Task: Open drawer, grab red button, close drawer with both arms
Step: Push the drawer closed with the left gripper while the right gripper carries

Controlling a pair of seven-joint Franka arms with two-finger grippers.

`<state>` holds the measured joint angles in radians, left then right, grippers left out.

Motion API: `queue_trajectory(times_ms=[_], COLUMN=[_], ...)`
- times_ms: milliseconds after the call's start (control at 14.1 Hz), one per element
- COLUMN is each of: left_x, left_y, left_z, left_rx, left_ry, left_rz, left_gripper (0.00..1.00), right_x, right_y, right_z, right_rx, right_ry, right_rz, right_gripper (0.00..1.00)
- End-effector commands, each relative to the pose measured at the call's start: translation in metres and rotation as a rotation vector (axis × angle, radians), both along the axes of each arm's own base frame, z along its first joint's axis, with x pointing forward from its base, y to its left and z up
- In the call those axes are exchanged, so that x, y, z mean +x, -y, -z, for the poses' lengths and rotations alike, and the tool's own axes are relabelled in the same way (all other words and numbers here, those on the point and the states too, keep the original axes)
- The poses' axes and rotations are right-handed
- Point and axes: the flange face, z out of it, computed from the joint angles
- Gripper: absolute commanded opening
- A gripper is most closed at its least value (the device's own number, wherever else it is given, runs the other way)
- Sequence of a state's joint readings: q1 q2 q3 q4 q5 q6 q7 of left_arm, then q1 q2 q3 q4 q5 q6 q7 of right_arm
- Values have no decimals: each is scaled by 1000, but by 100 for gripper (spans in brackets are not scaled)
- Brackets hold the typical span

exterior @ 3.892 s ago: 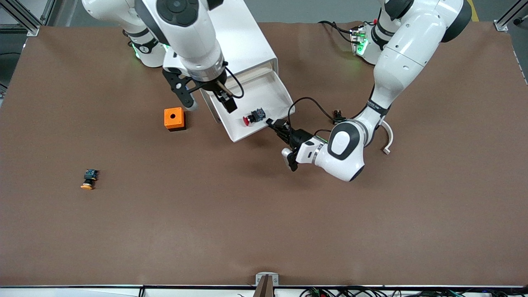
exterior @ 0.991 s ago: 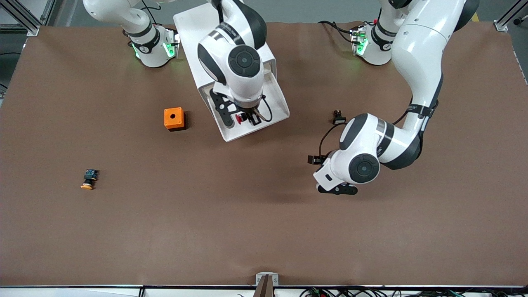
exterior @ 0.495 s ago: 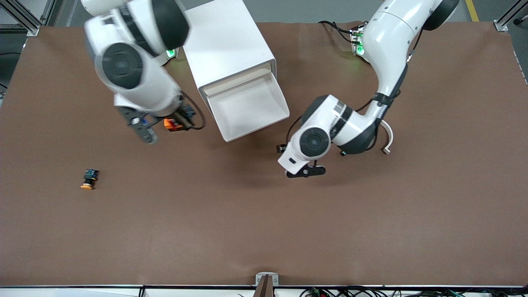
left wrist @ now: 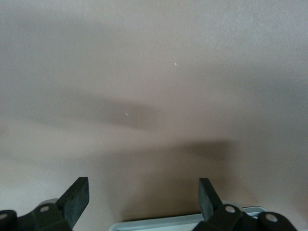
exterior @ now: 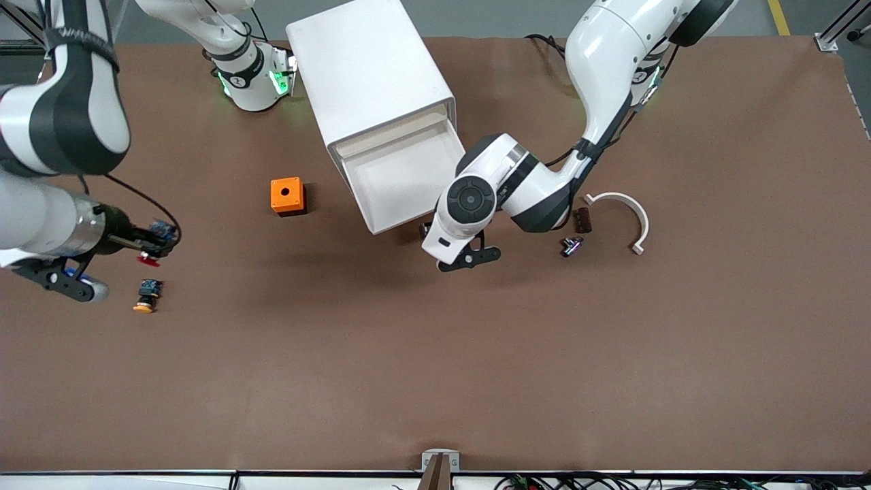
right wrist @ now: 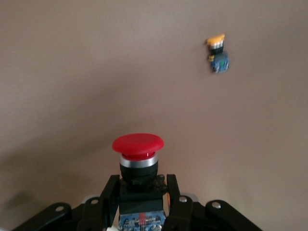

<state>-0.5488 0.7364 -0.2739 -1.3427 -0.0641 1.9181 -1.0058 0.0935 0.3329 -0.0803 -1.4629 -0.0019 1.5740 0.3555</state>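
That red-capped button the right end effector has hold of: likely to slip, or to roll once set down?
The button is clamped by its black body in the right end effector, probably securely, since it looks rigid. Its round cap overhangs the body, so laid down it may rock or roll, though the orange-yellow-capped button rests on its side.

light: even, bright overhead | shadows: soft, under arms and cabinet (exterior: 371, 75) on table (exterior: 435, 354) | glare: mild sheen on arm shells | blur: left wrist view hazy; right wrist view sharp on button (right wrist: 138, 159), softer farther off
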Motion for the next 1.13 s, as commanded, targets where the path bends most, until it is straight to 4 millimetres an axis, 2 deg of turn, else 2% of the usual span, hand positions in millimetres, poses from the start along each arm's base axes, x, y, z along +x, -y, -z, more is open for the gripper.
queue_trajectory(times_ms=[0,212,495,778,1061], left_x=[-18,-36,-69,-103,-122], left_y=[22,41,72,103,118], left_z=[-4,-7,-11,-15,-13], left_rx=[-43,-55,-41,-45,-93], left_ry=[-35,-53,-54,-43,-117], left_rz=[-79,-122,-154,-204,-234], left_gripper=[100,100,100,100,100], right_x=[-6,-9,-3,1,-6], right_y=[3,18,53,73,73], right_z=[49,111,175,218,246], right_rx=[-28,-11,2,12,14], right_ry=[10,27,63,67,90], right_rz=[-111,-180,-228,-251,-252], right_gripper=[25,25,25,25,25])
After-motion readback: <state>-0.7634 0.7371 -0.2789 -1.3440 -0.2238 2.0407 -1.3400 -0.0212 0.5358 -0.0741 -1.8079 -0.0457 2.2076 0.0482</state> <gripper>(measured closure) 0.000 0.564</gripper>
